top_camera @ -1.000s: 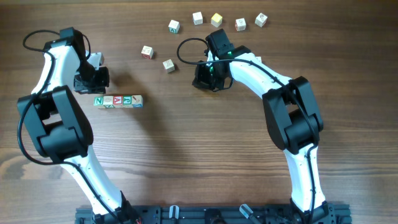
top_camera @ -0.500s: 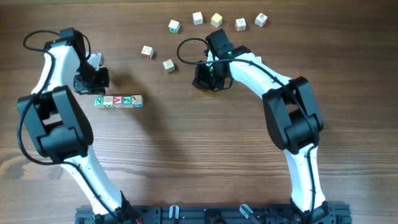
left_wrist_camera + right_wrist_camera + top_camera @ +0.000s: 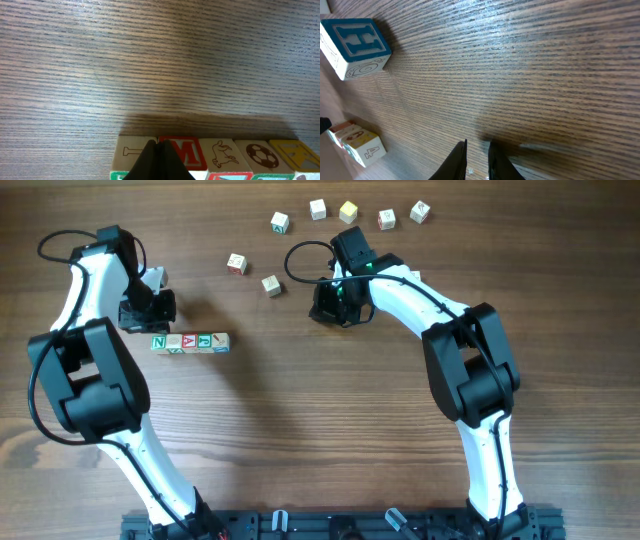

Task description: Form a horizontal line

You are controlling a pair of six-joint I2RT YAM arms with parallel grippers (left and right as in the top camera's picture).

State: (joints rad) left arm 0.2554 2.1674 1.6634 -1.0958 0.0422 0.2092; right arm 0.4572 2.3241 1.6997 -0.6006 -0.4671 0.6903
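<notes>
Left jaws are pressed shut, empty, tips at the horizontal line (image 3: pixel 190 342) near the left edge of the tabletop (image 3: pixel 330 440); right jaws stand narrow, empty. Its cubes look light, rigid, easily slid: pinch opposite flat faces, or nudge the ends.

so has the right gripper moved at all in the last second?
No. In the overhead view the right gripper sits in the same spot, to the right of the nearest loose cube, with the same gap to it as before.

dark brown wood-grain table (image 3: pixel 330 430), matte surface, soft even light, faint shadows
</notes>
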